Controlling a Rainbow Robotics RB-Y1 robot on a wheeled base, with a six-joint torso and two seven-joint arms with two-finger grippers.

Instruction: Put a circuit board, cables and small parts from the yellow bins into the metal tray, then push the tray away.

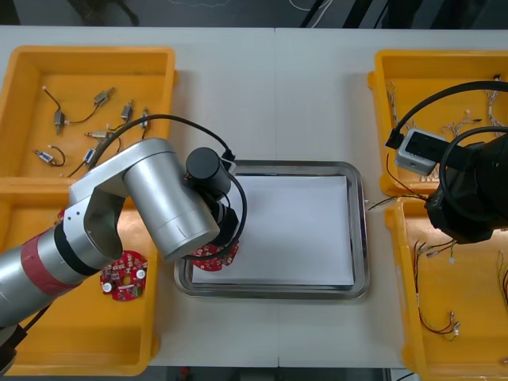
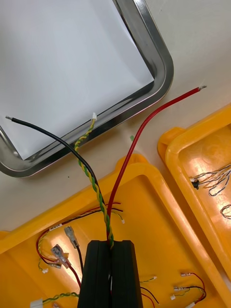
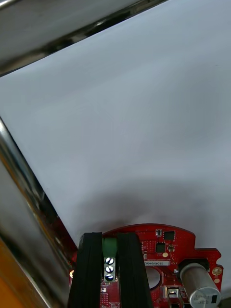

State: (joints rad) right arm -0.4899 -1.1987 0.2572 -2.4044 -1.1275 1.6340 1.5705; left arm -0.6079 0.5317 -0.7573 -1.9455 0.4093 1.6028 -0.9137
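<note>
While the left gripper (image 3: 109, 238) is clamped on the green terminal block (image 3: 109, 248) of a round red circuit board (image 3: 166, 240), we record that nothing lies loose on the white lining (image 1: 294, 230) of the metal tray (image 1: 359, 238). The board spreads to either side of the fingers, over the tray's near left corner. Bare lining runs on ahead of the fingertips, and the shiny rim is just beside them. Whether the board already touches the lining we cannot tell. The right gripper (image 2: 111, 244) is closed on a bundle of three: a black cable (image 2: 48, 132), a red cable (image 2: 144, 125) and a twisted yellow and green cable (image 2: 89, 163), all rising from between its fingers. Beneath that gripper is the near right yellow bin (image 2: 159, 221). The tray's corner lies ahead of the fingertips, past the bin's wall, with the black cable's free end reaching over it. We judge the task to be in its opening stage, with no item delivered yet. The board has to be set down and released, and the cables carried across and dropped. The small metal parts (image 1: 101, 97) in the far left bin appear untouched, and the tray is not yet pushed away. A second board (image 1: 123, 276) lies in the near left bin, beside the left arm.
</note>
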